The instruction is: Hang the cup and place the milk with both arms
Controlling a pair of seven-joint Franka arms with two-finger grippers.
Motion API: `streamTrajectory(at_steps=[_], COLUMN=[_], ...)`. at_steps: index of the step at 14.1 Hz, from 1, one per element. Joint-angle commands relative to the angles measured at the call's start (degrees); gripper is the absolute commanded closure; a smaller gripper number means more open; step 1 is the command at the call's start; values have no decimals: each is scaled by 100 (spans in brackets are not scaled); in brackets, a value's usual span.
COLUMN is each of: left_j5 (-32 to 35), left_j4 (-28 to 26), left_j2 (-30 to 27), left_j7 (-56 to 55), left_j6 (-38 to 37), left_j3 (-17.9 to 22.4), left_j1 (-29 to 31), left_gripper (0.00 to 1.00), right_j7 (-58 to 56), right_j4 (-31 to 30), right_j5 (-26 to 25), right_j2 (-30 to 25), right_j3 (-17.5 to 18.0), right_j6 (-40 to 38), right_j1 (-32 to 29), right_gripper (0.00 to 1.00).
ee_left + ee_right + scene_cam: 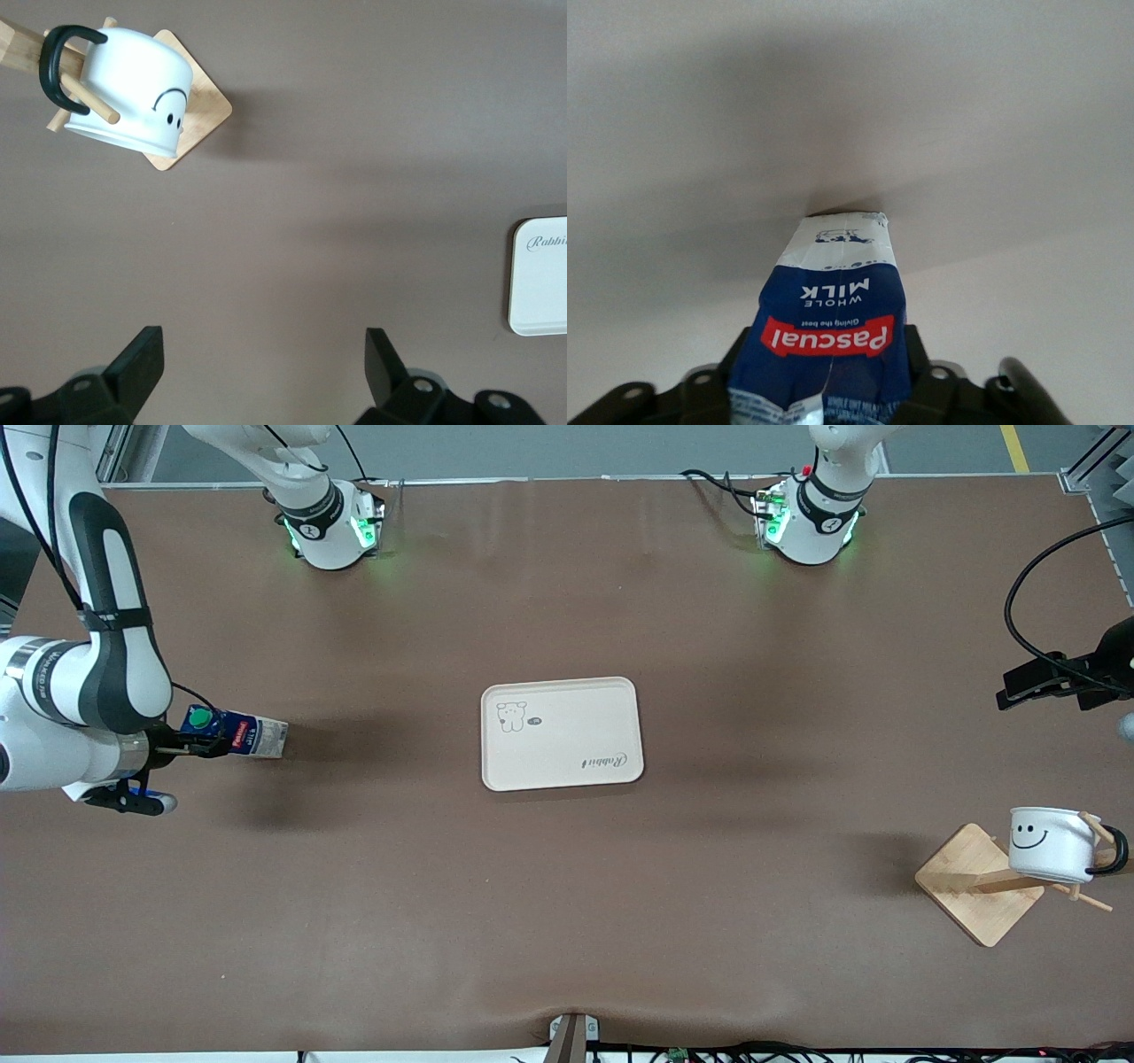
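Note:
The milk point(235, 737), a dark blue carton with a green cap, is at the right arm's end of the table, and its pale base seems to rest on the table. My right gripper point(190, 744) is opening around its upper part. In the right wrist view the carton point(833, 310) fills the gap between the gripper point(824, 372) fingers. The cup point(1050, 843), white with a smiley face, hangs by its black handle on a wooden rack point(966, 886) at the left arm's end. My left gripper point(1019, 685) is open and empty above the table beside the rack. In the left wrist view the cup point(133, 88) lies well away from the gripper point(264, 354).
A cream tray point(576, 726) with a small bear drawing lies flat at the middle of the table. Its edge shows in the left wrist view point(540, 274). The rack's square base point(208, 106) sits near the table's front edge. A black cable hangs near the left gripper.

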Motion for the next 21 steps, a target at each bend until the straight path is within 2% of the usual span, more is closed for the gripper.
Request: streamTrajectory(at_steps=[1,10,12,14,17,19,21], left_j5=[95,103,95,103,33,-273,-301], left_j4=[139,131,43,-36,-89,-264,-440], left_j2=[18,-289,-525,-649,-807,-966,-1115], left_j7=[-130,-174,-200,-384,-596,-649,-728], left_j6=[-39,-92,-92,-127,-435,-426,-435], left_j3=[-174,-184,-132,114,956,1387,1722], left_j1=[-10,-1,-219,-580,-1467,-1837,-2206], left_gripper=[0,0,0,0,0,0,0], right_j7=[-34,-209,-209,-201,-209,-227,-201], right_j4=[-57,31,49,66,267,574,908], right_j5=[-46,-46,-46,-46,-46,-46,-38], right_j2=[-12,-20,-20,-20,-20,-20,-20], right_j3=[71,79,79,79,79,79,88], right_j6=[46,11,2,2,-7,-164,-445], right_j1=[-40,-75,-49,-40,-14,91,214], right_gripper=[0,0,0,0,0,0,0])
